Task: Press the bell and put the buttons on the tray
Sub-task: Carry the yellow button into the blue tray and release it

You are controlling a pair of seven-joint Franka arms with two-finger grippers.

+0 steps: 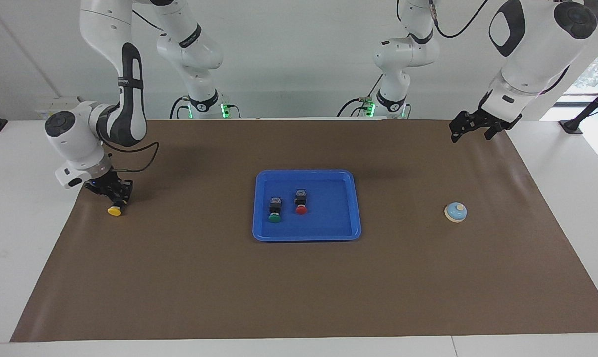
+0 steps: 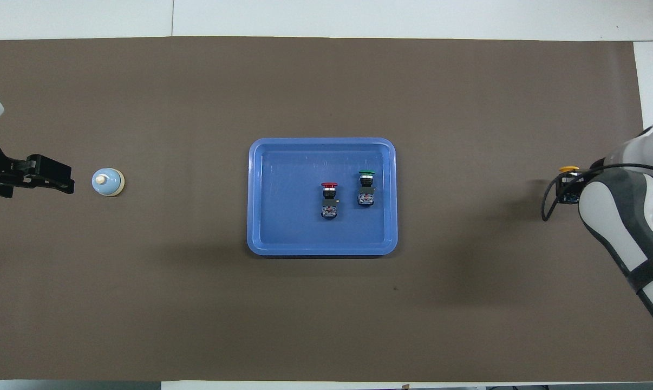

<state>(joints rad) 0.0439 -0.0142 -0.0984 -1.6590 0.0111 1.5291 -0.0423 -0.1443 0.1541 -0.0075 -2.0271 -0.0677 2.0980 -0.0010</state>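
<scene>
The blue tray lies mid-table with the green button and the red button lying in it side by side. At the right arm's end of the mat, my right gripper is shut on the black body of the yellow button, cap pointing away from the robots, just above the mat. The light-blue bell stands toward the left arm's end. My left gripper waits open in the air near it.
A brown mat covers the table, with white table edge around it. A loose black cable loops from the right wrist beside the held button.
</scene>
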